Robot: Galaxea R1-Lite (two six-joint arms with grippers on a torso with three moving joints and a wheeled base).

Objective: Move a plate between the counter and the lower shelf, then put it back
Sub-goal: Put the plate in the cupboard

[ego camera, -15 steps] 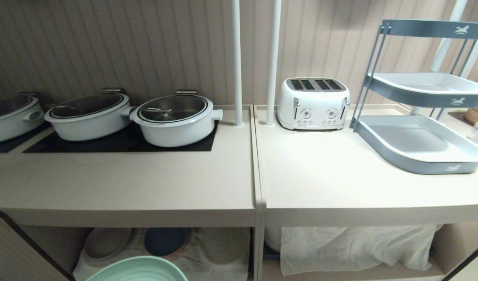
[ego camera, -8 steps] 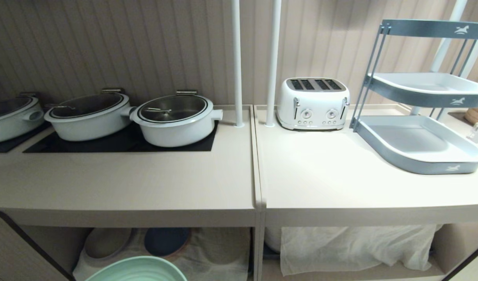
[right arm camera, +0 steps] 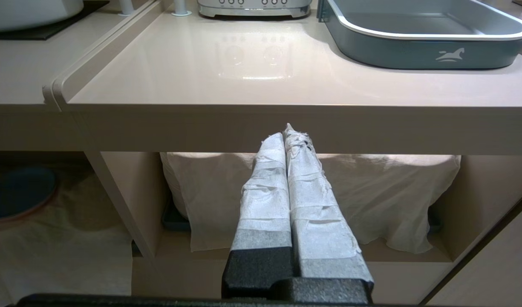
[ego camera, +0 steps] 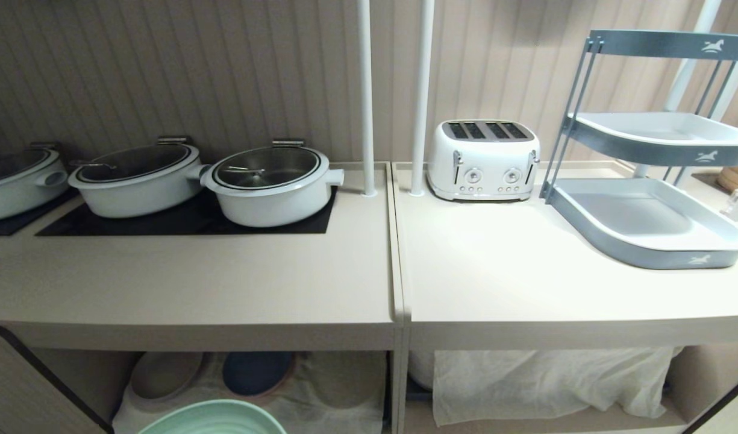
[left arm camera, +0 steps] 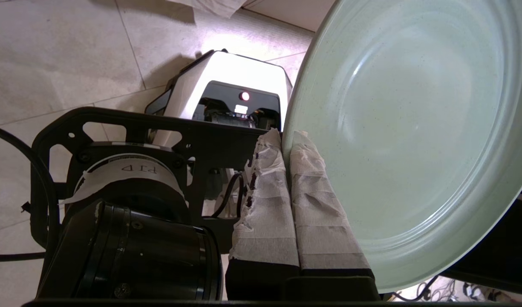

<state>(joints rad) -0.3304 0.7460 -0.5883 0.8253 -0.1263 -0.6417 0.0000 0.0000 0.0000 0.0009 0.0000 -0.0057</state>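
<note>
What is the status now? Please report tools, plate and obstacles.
Left tool shut on the plate rim, held low before the lower shelf. Right tool shut, empty, parked before the counter edge. Blue plate and off-white plate already on the shelf.

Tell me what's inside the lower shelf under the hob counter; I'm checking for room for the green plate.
On the lower shelf's white cloth lie an off-white plate and a blue plate. The mint-green plate hides the front floor; the counter hides the back.

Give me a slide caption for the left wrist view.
Left gripper clamps the mint-green plate by its rim.
</note>
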